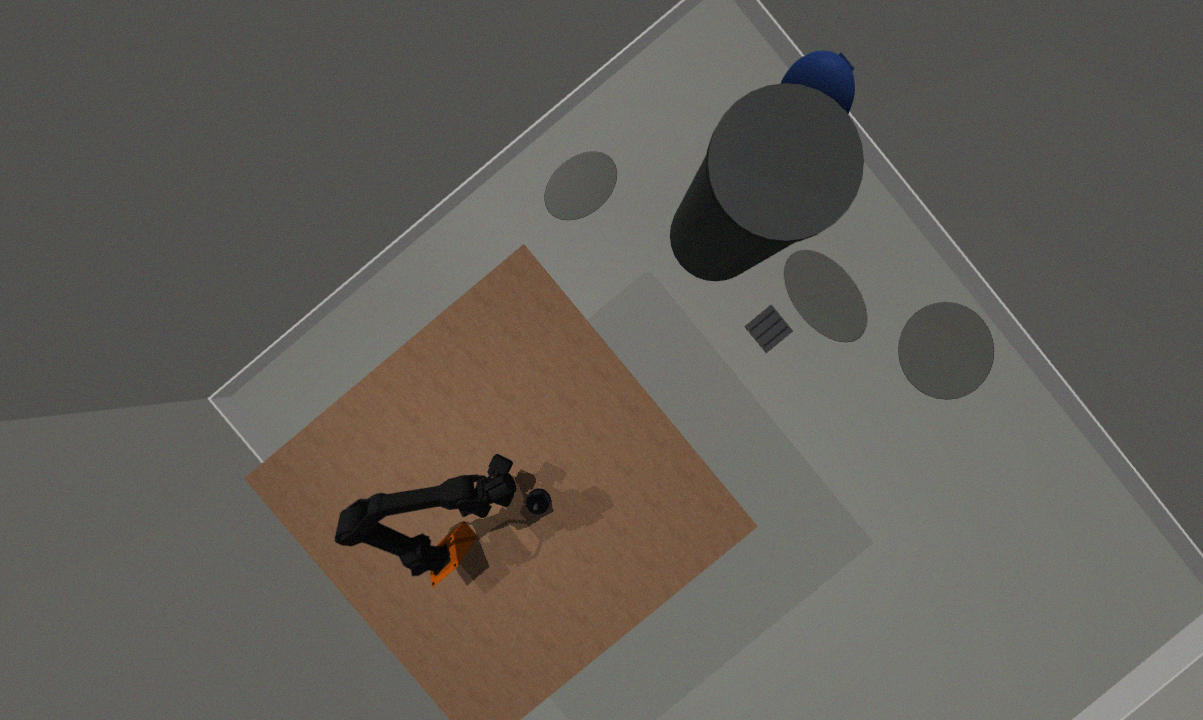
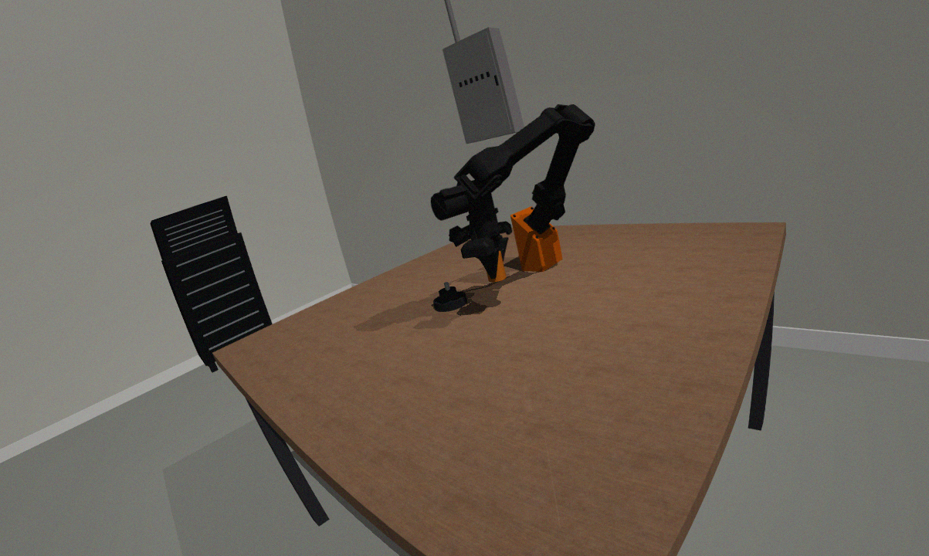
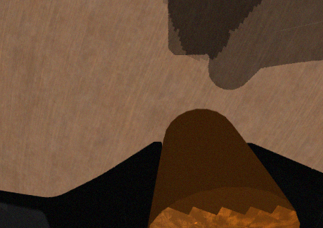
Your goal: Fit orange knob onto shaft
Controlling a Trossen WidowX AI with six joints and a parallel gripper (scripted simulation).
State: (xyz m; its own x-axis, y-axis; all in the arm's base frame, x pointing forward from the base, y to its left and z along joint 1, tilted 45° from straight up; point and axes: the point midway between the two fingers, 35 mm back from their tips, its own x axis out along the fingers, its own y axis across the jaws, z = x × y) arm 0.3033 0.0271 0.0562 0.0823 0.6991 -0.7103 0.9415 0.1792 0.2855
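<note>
Pincer [image 2: 496, 266] [image 3: 202, 151] is clamped round the orange knob [image 2: 496, 277] [image 3: 205, 154], near the black pedestal [image 1: 538, 502] [image 2: 449, 300]. Sides gripped, underside left free, presumably so the hole can meet that silver shaft [image 2: 445, 285]. Can't see the flat from where I'm standing, though.

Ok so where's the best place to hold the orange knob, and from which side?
Grip the orange knob by its upright sides, coming from above with a finger on either side, as the gripper does now. It's tall, rounded and standing, and its underside should stay free for the shaft.
</note>
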